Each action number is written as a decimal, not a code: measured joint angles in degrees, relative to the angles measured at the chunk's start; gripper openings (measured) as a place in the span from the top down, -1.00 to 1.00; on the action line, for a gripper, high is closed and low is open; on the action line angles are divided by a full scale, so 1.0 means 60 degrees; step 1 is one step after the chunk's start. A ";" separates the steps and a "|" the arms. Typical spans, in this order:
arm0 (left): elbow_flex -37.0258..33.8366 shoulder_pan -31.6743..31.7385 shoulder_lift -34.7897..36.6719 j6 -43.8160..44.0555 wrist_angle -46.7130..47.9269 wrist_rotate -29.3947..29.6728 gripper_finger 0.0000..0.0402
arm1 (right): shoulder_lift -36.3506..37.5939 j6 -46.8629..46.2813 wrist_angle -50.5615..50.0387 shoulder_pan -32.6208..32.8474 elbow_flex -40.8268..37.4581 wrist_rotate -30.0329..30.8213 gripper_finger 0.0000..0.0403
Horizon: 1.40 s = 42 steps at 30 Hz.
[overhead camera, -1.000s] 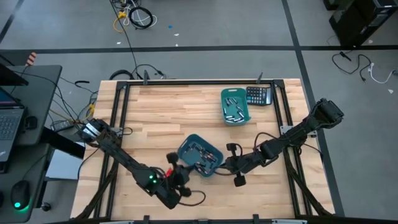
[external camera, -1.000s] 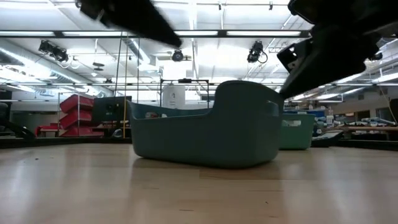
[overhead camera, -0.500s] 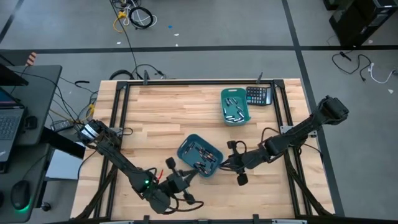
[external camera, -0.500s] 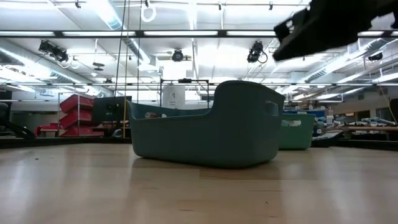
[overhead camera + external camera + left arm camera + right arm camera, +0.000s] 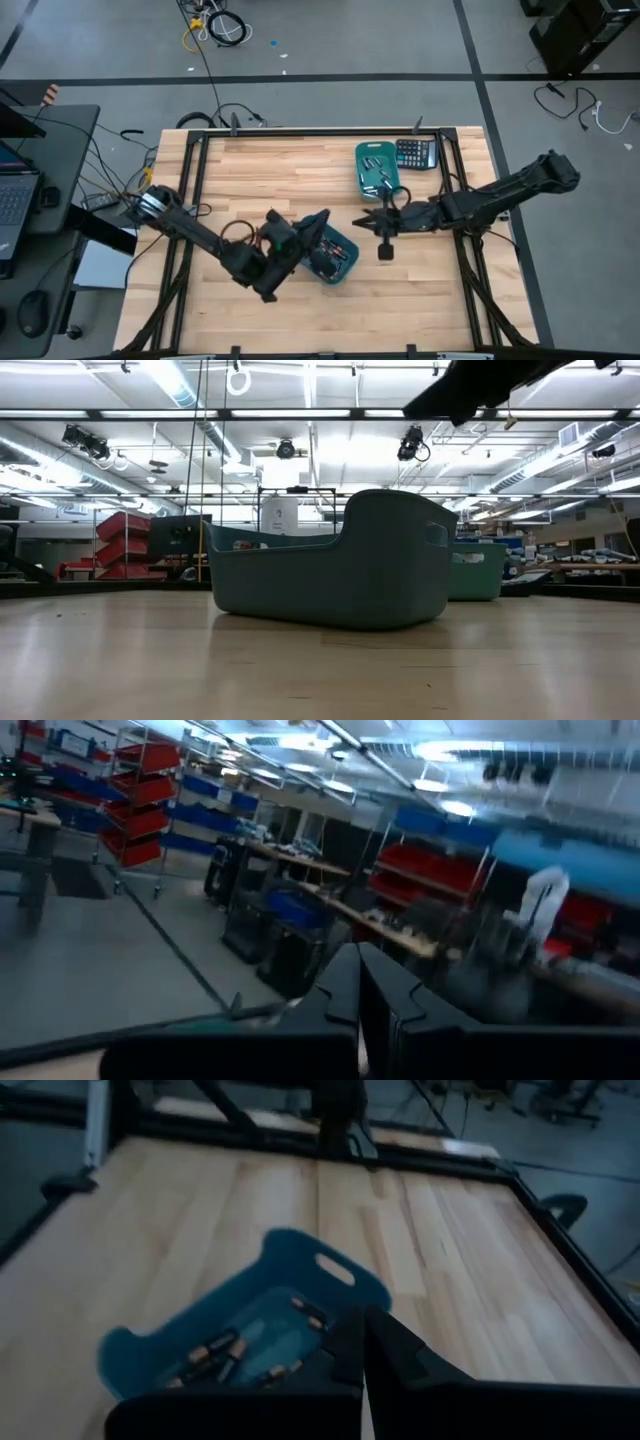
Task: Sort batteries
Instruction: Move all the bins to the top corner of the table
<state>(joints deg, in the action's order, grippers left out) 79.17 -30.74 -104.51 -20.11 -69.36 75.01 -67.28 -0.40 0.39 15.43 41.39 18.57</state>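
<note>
Two teal bins stand on the wooden table. The near bin point(image 5: 338, 256) holds several batteries point(image 5: 232, 1350); the far bin point(image 5: 378, 170) holds several more batteries point(image 5: 375, 180). My left gripper point(image 5: 320, 222) is shut and empty, raised over the near bin's left part, pointing about level; in its wrist view its fingers point(image 5: 345, 982) meet against the room behind. My right gripper point(image 5: 362, 223) is shut and empty, raised right of and beyond the near bin, slanting down toward it; its fingers point(image 5: 350, 1342) meet in its wrist view.
A black calculator point(image 5: 417, 153) lies at the far right, beside the far bin. In the low view the near bin point(image 5: 330, 565) stands mid-table, the far bin point(image 5: 476, 570) behind it, with bare wood point(image 5: 200, 660) in front. A dark metal frame point(image 5: 190, 190) runs along the table's edges.
My left gripper has risen higher above the table near the near bin's left corner and swung toward the far edge, over the bin, turning from downward to about level. My right gripper has lifted and drawn back from the bin's right side toward the far edge. Both stay shut.
</note>
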 joint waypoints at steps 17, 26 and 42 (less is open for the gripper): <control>0.2718 0.0387 -0.0055 0.0971 0.2481 -0.1683 1.00 | -0.0442 0.0035 -0.0392 -0.1364 -0.0004 -0.0068 1.00; 0.2722 0.0435 -0.0044 0.0268 0.3171 -0.1004 1.00 | -0.0441 -0.0007 -0.0709 -0.1551 -0.0004 -0.0112 1.00; 0.1439 -0.1421 -0.0044 0.2055 0.9632 0.2075 1.00 | -0.0439 -0.0884 -0.3399 -0.1535 -0.0004 0.0780 1.00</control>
<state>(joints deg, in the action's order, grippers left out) 87.81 -39.26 -104.77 -7.78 -11.57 87.46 -69.91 -5.71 -20.00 6.22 41.36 23.25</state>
